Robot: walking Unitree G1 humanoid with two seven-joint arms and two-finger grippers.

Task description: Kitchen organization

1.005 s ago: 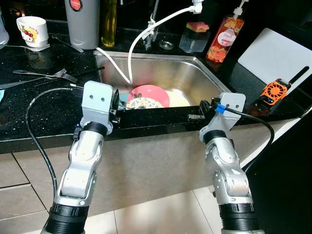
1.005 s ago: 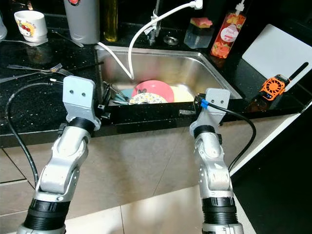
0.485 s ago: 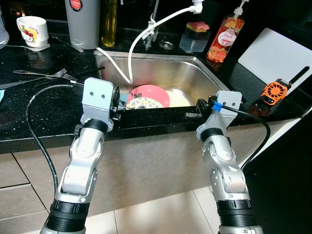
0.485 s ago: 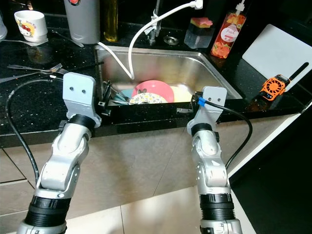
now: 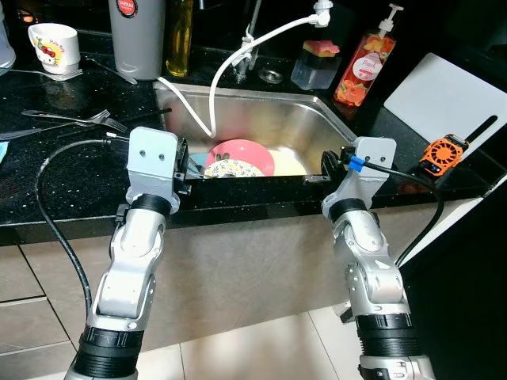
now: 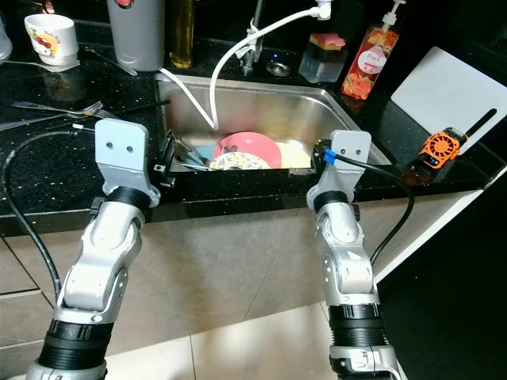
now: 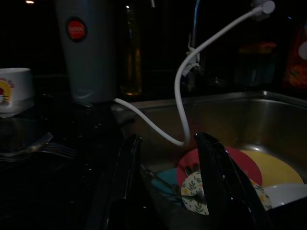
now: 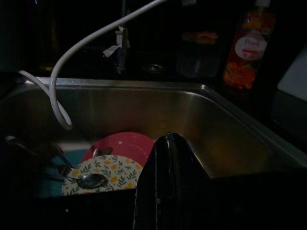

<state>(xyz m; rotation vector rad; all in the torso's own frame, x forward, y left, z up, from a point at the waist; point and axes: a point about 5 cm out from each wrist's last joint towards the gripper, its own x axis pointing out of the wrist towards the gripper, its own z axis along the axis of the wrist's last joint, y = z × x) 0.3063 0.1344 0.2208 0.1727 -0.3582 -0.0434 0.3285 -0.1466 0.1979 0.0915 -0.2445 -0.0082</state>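
Observation:
A steel sink (image 5: 317, 119) holds a pink plate (image 5: 249, 150), a floral plate (image 5: 230, 168) leaning in front of it, and a yellow plate (image 5: 289, 162) to the right. A spoon (image 8: 88, 179) lies on the floral plate. My left gripper (image 7: 169, 139) hovers at the sink's front left corner, open, with nothing between its fingers. At the front right rim, my right gripper (image 8: 167, 136) is shut and empty, pointing into the basin above the plates.
A white hose (image 5: 238, 55) loops from the tap into the sink. On the black counter are forks (image 5: 71, 119), a mug (image 5: 54, 36), a grey canister (image 5: 137, 36) and an oil bottle (image 5: 177, 36) at left. A soap bottle (image 5: 356, 67), white board (image 5: 447, 91) and orange device (image 5: 444, 150) are at right.
My right gripper has risen a little. The left gripper has barely shifted.

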